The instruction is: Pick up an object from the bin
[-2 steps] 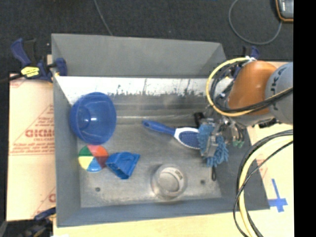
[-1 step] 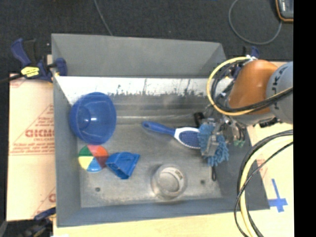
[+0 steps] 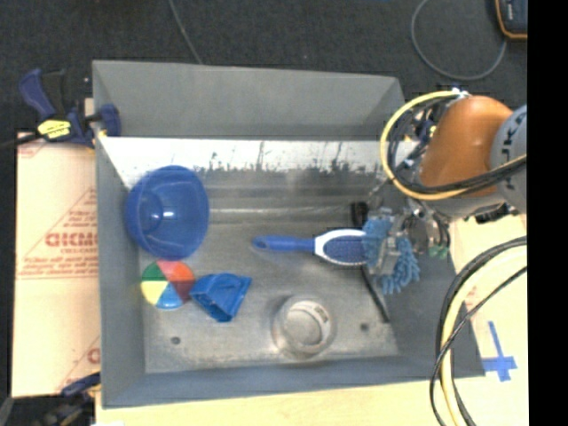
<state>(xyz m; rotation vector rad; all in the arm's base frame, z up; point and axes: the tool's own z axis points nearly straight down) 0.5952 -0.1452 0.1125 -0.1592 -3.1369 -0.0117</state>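
My gripper (image 3: pixel 415 232) is at the bin's right wall, under the orange cover. Right up against it sits a blue fluffy thing (image 3: pixel 393 263), like a chenille duster, pressed against the right wall. I cannot make out whether the gripper has hold of it. A brush with a blue handle and a white and blue head (image 3: pixel 330 246) lies just to the left, its head touching the fluffy thing.
A blue bowl (image 3: pixel 166 210) sits at the left. In front of it lie a multicoloured ball (image 3: pixel 165 284) and a crumpled blue piece (image 3: pixel 221 295). A clear glass cup (image 3: pixel 303 324) lies near the front wall. Cables loop round the arm at the right.
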